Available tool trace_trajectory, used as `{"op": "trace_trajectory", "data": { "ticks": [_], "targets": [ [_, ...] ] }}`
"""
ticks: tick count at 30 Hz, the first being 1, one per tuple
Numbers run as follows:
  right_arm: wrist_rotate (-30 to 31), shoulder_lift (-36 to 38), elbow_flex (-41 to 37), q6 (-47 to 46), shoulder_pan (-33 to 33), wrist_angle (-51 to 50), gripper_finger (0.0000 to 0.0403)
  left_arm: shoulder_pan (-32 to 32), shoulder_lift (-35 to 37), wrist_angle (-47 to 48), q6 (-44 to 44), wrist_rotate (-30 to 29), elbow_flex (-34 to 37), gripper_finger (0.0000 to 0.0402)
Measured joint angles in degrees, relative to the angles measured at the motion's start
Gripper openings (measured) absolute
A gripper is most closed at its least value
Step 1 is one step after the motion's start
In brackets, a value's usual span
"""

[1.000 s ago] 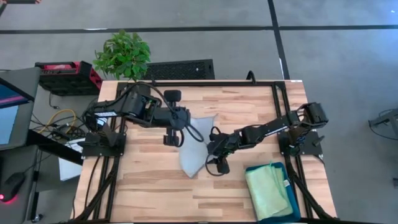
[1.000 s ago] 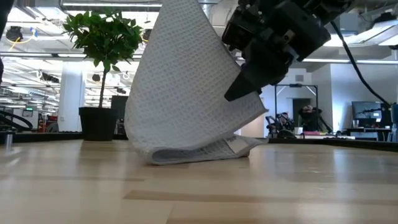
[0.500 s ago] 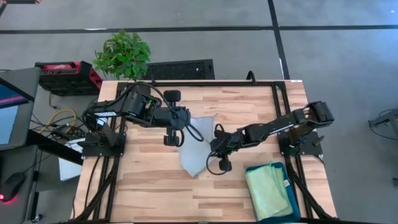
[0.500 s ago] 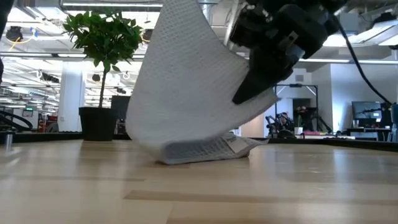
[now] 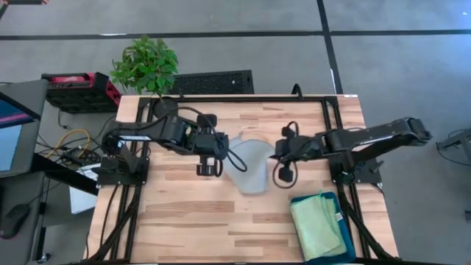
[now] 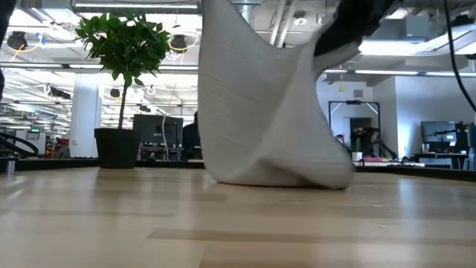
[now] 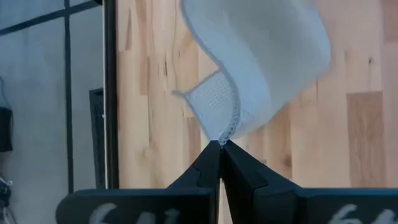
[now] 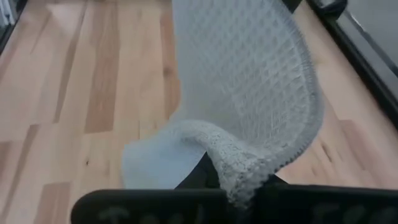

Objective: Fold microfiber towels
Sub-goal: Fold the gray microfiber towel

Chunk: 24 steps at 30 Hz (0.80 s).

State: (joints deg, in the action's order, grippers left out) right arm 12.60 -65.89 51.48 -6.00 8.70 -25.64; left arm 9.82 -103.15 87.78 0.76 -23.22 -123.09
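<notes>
A pale grey-blue microfiber towel point(image 5: 250, 165) hangs between my two grippers at the table's middle. Its lower fold point(image 6: 286, 175) rests on the wood. My left gripper point(image 5: 213, 156) is shut on the towel's left side and my right gripper point(image 5: 278, 156) on its right side. In the low view the cloth rises out of the picture's top, and only the right gripper point(image 6: 346, 30) shows there. A light green towel point(image 5: 318, 224) lies folded in the teal bin point(image 5: 346, 246) at the near right. My left gripper pinches a corner of the towel's stitched edge point(image 7: 229, 132) between its two shut fingers point(image 7: 208, 165), only at their free ends. The cloth curls away from the tips, and its lower part reaches the table. My right gripper is shut on the towel's hemmed edge point(image 8: 249, 167). The cloth bunches and drapes over the fingers and hides the place of contact. From there the towel runs in a curved sheet point(image 8: 249, 74) down to the table.
A potted plant point(image 5: 145, 65) stands at the far left corner. The black frame rails point(image 5: 333, 125) run along the table's sides. Bare wood point(image 5: 191, 221) lies along the near edge, left of the bin.
My right gripper has shut on the towel's edge and drawn it up and toward the table's right and far side. The towel has slid right across the table and opened out between the two grippers, while its lower fold has stayed on the wood.
</notes>
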Motion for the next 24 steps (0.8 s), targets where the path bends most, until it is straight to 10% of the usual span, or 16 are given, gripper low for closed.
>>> {"op": "trace_trajectory", "data": {
  "ticks": [11,24],
  "targets": [
    [0.1,6.2,0.0,0.5,-3.8,-6.0,0.0003,-1.6,16.1,-20.2,-0.4,0.0,25.3,0.0000],
    [0.2,3.3,10.8,5.0,-20.5,-18.8,0.0003,-11.1,24.1,-32.6,2.0,-15.0,40.2,0.0000]
  ]
}}
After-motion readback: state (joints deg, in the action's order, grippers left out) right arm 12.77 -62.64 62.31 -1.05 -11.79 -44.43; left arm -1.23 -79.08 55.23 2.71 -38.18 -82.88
